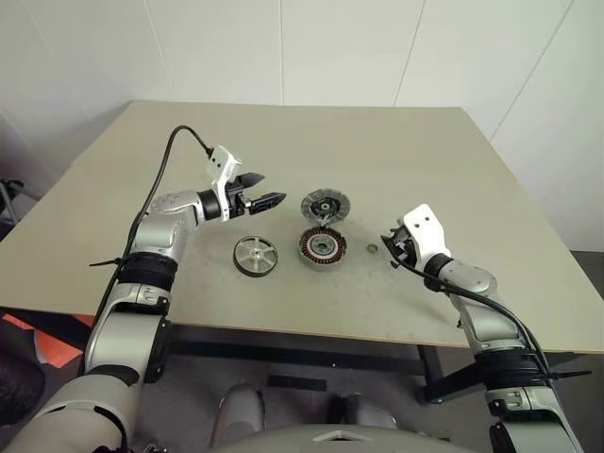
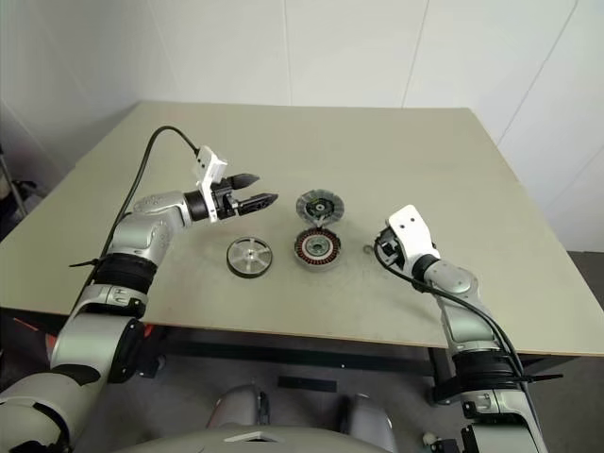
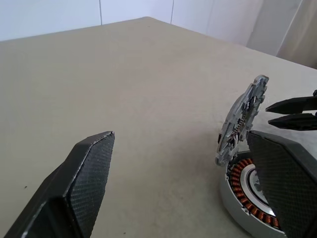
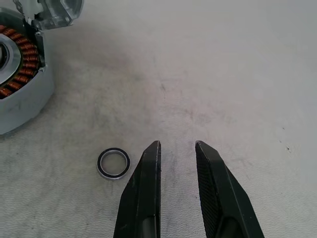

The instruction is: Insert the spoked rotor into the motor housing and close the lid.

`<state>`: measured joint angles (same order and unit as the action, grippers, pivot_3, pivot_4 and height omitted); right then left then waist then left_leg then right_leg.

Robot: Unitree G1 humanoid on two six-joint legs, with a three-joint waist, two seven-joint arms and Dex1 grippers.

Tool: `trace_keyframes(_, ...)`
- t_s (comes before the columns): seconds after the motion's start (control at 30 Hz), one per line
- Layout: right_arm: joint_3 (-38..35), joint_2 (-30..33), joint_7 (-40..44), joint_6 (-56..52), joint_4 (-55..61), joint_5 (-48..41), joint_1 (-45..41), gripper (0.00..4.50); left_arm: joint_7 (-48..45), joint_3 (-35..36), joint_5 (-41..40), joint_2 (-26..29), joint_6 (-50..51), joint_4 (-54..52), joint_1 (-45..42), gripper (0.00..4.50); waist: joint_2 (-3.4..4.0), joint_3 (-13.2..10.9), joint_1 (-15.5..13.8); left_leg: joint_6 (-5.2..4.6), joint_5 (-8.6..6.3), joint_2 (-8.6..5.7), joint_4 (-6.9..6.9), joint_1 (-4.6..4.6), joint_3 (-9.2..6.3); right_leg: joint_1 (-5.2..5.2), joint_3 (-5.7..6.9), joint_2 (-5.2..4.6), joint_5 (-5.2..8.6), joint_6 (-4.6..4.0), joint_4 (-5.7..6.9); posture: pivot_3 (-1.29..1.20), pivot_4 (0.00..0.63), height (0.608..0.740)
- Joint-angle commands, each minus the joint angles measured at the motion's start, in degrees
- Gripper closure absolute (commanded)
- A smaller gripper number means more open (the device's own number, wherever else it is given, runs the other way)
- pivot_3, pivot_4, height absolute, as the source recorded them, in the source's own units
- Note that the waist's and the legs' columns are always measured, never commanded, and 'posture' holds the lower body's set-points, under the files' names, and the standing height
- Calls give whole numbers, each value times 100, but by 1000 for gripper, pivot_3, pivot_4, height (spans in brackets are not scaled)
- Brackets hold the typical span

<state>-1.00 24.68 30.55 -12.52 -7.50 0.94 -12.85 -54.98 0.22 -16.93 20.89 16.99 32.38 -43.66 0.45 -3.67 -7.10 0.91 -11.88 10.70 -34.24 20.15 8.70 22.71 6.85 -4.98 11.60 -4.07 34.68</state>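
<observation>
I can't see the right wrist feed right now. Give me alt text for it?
The right gripper, its black jaws slightly apart and empty, hovers over the beige table beside a small dark metal ring. The round copper-wound motor housing sits further off at the edge.

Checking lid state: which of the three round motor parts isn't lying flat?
The lid. It stands tilted up behind the motor housing; the spoked rotor lies flat.
</observation>
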Motion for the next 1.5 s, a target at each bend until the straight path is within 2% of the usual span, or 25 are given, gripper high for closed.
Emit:
trace_keyframes(0.03, 39, 113, 114, 175, -13, -48, -56, 3311, -11, 66, -38, 44, 7, -251, -4, 0, 0, 0, -3, -2, -1, 0, 0, 0, 0, 0, 0, 0, 0, 0, 0, 0, 0, 740)
trace_keyframes(0.23, -118, 9, 522, -367, 418, -733, -35, 3311, 58, 84, 3, 63, -24, -195, 24, 0, 0, 0, -4, -4, -2, 0, 0, 0, 0, -1, 0, 0, 0, 0, 0, 0, 0, 740)
trace_keyframes(0.4, 126, 85, 760, -517, 566, -737, 120, 3311, 65, 73, -10, 57, -4, -258, 66, 0, 0, 0, -6, -7, -4, 0, 0, 0, 0, -2, 0, 0, 0, 0, -1, 0, 0, 740)
trace_keyframes(0.67, 208, 139, 524, -118, -4, -453, 160, 3311, 82, 71, -10, 63, 30, -355, 123, 0, 0, 0, -8, -6, -3, -1, 0, -8, 0, -11, 0, -1, 1, 1, -4, 0, 0, 740)
trace_keyframes(0.83, -51, 54, 516, -212, 82, -808, 88, 3311, 104, 103, -6, 91, 59, -349, 97, 0, 0, 0, -7, -6, -3, -1, 0, -10, 0, -15, 0, -1, 1, 2, -7, 0, 0, 740)
trace_keyframes(1.13, 38, 79, 634, -450, 300, -915, 19, 3311, 135, 100, 18, 78, 27, -242, 57, 0, 0, 0, -6, -8, -5, -1, 2, -8, 0, -13, 0, 0, 1, 1, -8, 0, 0, 740)
trace_keyframes(1.5, 470, 277, 1329, -1456, 1476, -1314, -161, 3311, 227, 105, 33, 32, -19, -210, 121, 0, 0, 0, -10, -8, -5, 0, 5, -6, 0, -11, 0, 0, 1, 2, -12, 0, 0, 740)
